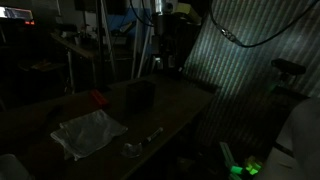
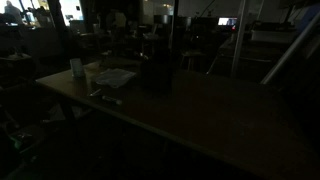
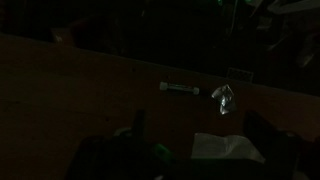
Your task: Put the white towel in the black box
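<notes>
Honestly, it's so dim in here that I can barely pick things out, but the white towel (image 1: pixel 88 133) lies crumpled flat on the near left part of the table (image 1: pixel 180 97). It sits apart from the black box (image 1: pixel 140 95), which stands farther back and a little to the right. A small red object (image 1: pixel 97 99) sits just left of the box.

In the wrist view the end effector (image 3: pixel 195 150) hangs above the table with its jaws spread wide and nothing in them. An edge of the towel shows pale below.

The towel looks light, limp and easily bunched, nothing fragile about it. It is wider than the box, so I'd say a pinch on one of the raised wrinkles near its middle suits best. That way the cloth gathers and hangs short. Taken by a corner, it would likely trail and snag the rim, or nudge the box, which looks light, aside.
</notes>
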Robot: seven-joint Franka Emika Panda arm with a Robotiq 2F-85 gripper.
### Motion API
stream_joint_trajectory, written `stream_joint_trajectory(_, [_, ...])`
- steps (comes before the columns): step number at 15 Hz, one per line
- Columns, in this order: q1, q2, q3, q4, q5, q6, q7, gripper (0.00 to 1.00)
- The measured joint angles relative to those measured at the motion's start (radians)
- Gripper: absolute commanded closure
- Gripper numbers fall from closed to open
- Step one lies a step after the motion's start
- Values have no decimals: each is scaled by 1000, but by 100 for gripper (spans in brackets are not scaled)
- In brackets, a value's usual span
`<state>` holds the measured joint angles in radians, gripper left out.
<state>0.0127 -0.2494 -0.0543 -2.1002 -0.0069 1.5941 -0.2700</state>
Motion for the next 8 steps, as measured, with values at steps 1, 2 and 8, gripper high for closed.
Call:
stream_joint_trajectory(1, [0,0,0,3,0,0,0,0])
stream_joint_trajectory(2, [0,-2,0,6,0,0,0,0])
stream_joint_trajectory(8, [0,-4,0,9,0,0,0,0])
